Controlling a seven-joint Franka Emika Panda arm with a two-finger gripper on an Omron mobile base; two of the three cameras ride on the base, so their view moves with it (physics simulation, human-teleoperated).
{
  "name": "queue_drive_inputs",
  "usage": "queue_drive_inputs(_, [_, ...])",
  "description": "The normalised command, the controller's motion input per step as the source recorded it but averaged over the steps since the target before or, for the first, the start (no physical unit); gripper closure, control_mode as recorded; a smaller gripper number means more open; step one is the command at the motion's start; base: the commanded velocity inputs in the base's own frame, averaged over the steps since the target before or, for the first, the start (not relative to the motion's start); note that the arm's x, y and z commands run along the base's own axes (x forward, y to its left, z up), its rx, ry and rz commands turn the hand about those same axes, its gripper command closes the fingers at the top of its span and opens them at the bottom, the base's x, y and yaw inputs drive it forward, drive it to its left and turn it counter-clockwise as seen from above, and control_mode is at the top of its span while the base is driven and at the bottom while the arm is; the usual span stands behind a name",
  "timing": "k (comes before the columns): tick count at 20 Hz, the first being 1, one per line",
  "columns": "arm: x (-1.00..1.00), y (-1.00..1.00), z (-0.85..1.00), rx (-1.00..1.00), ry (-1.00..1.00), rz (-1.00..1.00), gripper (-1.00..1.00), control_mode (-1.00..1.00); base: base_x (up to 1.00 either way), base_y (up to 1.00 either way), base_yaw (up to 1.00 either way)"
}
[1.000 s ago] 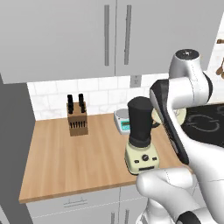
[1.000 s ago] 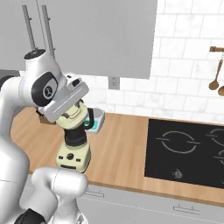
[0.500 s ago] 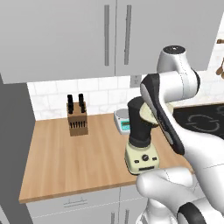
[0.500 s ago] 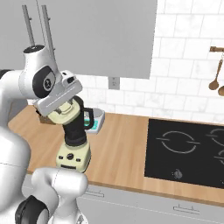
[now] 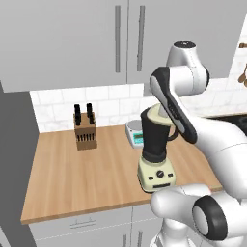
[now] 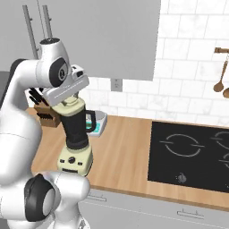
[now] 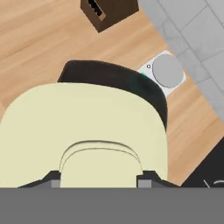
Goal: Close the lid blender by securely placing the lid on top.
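gripper (image 7: 99, 180): dark tips either side of the lid's raised knob, pinching it
lid (image 7: 83, 131): cream disc, over the jar rim, tilted in left base view (image 5: 157, 114); seated or not, can't tell
blender (image 5: 155, 149): black jar on cream base, near counter front edge; handle faces the hob in right base view (image 6: 76, 134)
scale (image 7: 165, 72): white, just behind blender, by the wall
knife block (image 5: 85, 128): well left of blender
counter (image 5: 77, 169): wood

A wooden counter (image 5: 82, 173) is carrying the blender (image 5: 155, 154), a knife block (image 5: 85, 131), a scale (image 5: 136, 133) and, seemingly inset, a hob (image 6: 192, 156).
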Motion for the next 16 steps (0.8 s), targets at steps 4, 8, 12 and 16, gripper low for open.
queue_drive_inputs(4, [0.4,0.23,-0.19,0.0,0.0,0.0,1.0,-1.0,0.0,0.0,0.0])
queue_drive_inputs(8, [0.15,0.19,-0.09,0.0,-0.06,0.0,1.0,-1.0,0.0,0.0,0.0])
queue_drive_inputs(12, [0.24,0.1,-0.02,0.0,-0.09,0.0,1.0,-1.0,0.0,0.0,0.0])
queue_drive_inputs(16, [0.07,0.0,-0.13,-0.01,-0.18,0.0,1.0,-1.0,0.0,0.0,0.0])
